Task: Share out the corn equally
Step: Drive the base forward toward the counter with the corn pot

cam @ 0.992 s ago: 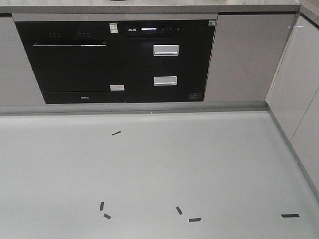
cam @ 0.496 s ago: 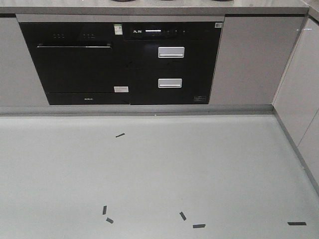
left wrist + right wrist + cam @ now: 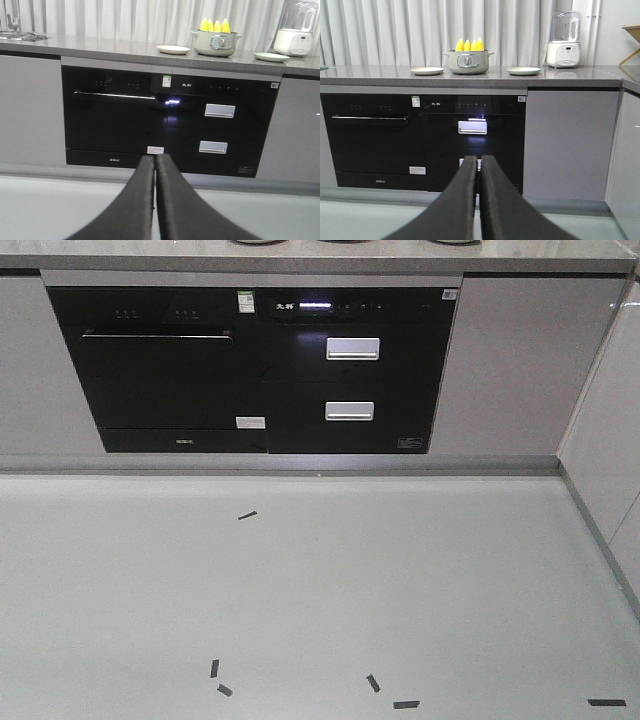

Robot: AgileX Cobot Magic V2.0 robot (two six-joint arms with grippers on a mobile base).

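Several yellow corn (image 3: 215, 25) cobs stand upright in a grey-green pot (image 3: 216, 44) on the dark countertop, far ahead of both arms. The right wrist view shows the same corn (image 3: 469, 45) and pot (image 3: 468, 62). One plate (image 3: 173, 49) lies left of the pot and another plate (image 3: 270, 57) lies right of it; the right wrist view shows them as the left plate (image 3: 427, 71) and the right plate (image 3: 523, 71). My left gripper (image 3: 155, 159) is shut and holds nothing. My right gripper (image 3: 479, 159) is also shut and empty. Both are at about counter height, over the floor in front of the cabinets.
A black built-in oven and drawer unit (image 3: 260, 370) fills the cabinet front under the counter. A white blender (image 3: 563, 40) stands at the counter's right, a sink (image 3: 20, 35) at its left. White cabinets (image 3: 630, 150) close off the right side. Black tape marks (image 3: 247, 515) dot the grey floor.
In the front view the cabinets and floor tape marks have slid right and down, and the plates' edges now show along the top. The base is moving; both grippers stay shut.
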